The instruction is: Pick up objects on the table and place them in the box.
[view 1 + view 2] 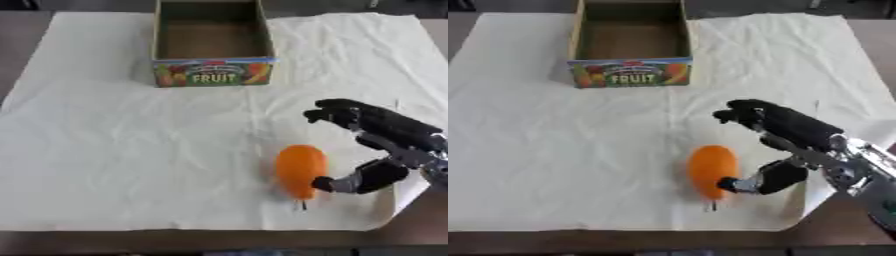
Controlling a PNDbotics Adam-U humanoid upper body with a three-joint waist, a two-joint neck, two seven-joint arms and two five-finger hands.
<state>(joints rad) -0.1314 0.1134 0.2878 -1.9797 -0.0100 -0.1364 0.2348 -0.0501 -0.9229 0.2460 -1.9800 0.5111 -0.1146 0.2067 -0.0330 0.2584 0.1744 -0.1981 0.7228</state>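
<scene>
The box (212, 47), printed with "FRUIT" on its front wall, stands near the far edge of the desk on a wrinkled white cloth (131, 150), and its inside looks bare: nothing seems to have gone in yet. One orange fruit (300, 170), oval with a small dark stem at its near end, lies on the cloth toward the near right corner, well apart from the box. The right hand (785, 130) reaches in from the right edge, its fingers (741, 111) spread above and beyond the fruit, its thumb (750, 182) touching or just beside the fruit's near right side. The hand is not closed round it; the fruit rests on the cloth. The left hand does not show. By my judgement the task is at its start: the grasp, the lift, the carry to the box are all left
</scene>
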